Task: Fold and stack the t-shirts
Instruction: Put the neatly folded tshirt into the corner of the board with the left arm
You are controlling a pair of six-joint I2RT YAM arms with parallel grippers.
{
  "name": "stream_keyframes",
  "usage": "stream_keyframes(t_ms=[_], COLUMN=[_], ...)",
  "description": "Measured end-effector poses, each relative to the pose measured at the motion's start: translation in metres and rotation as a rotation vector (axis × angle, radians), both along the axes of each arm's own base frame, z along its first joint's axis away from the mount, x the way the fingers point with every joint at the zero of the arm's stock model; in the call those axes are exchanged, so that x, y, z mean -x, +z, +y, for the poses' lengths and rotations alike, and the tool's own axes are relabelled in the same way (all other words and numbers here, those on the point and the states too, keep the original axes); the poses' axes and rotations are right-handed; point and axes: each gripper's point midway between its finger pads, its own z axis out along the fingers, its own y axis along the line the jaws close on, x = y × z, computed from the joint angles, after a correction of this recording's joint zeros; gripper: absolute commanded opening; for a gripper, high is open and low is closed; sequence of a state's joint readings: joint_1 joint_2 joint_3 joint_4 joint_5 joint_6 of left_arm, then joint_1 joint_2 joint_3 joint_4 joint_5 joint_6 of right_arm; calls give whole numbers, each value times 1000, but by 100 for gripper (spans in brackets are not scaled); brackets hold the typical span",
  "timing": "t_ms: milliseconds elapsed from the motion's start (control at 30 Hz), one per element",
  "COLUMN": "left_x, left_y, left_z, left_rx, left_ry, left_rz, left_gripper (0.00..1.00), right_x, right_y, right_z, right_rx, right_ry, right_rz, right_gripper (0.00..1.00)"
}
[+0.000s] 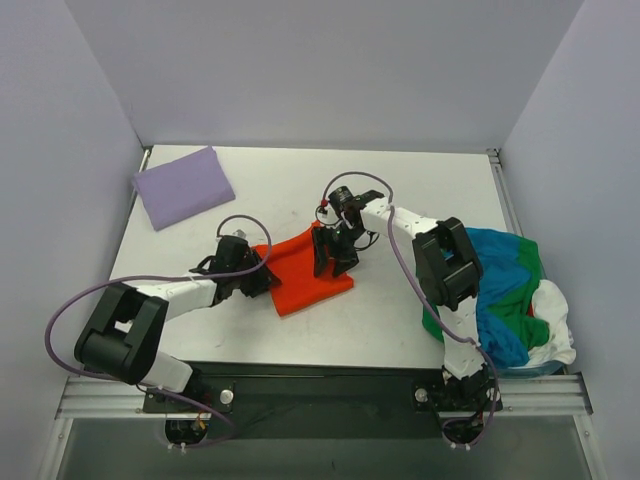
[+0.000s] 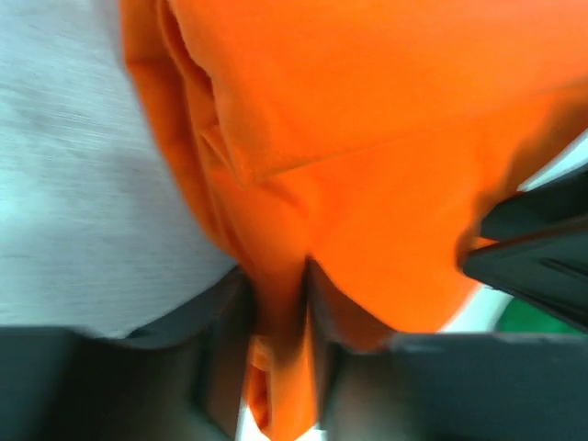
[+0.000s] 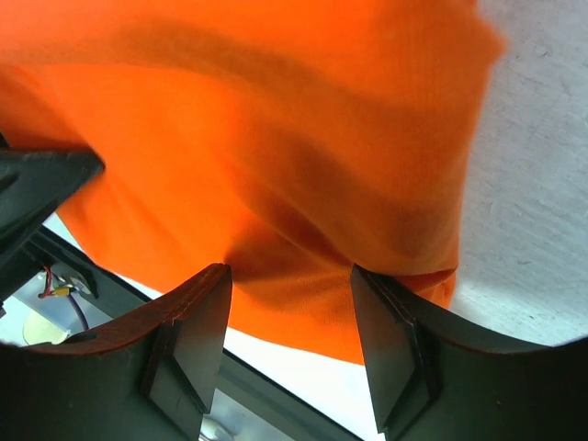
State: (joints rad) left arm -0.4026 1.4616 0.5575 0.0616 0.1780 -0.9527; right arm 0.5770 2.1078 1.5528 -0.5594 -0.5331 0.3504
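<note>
Left wrist view: your left pincer was pinched on an edge of the orange-red t-shirt, the cloth spreading ahead of it, likely ready to carry a fold over. Your right pincer stood spread, shirt bunched between its jaws. Grip uncertain; probably anchoring the opposite edge.
</note>
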Motion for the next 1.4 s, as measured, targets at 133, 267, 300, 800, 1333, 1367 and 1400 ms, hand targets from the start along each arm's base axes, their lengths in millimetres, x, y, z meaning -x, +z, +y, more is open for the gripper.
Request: stream_keyframes(t_ms=[133, 267, 300, 800, 1333, 1367, 1400], left_x=[-1, -5, -6, -56, -129, -137, -146], left_y=[-6, -6, -6, 41, 61, 63, 64], left_z=[4, 6, 8, 53, 68, 67, 66], left_rx=[-70, -140, -165, -631, -952, -958, -960], left_ry=[-9, -37, -43, -196, -377, -380, -379], left_rz=[32, 51, 56, 28, 47, 42, 33], left_gripper=[10, 0, 0, 0, 0, 0, 0], right_x=[0, 1, 2, 16, 15, 13, 11], right_y=[0, -1, -1, 16, 33, 33, 33], right_z=[0, 0, 0, -36, -68, -71, -74], right_rx=[-3, -4, -4, 37, 60, 64, 70], right_ry=[0, 0, 1, -36, -109, -118, -127], right_rz=[1, 5, 7, -19, -44, -43, -42], right_gripper=[55, 55, 55, 57, 57, 57, 57])
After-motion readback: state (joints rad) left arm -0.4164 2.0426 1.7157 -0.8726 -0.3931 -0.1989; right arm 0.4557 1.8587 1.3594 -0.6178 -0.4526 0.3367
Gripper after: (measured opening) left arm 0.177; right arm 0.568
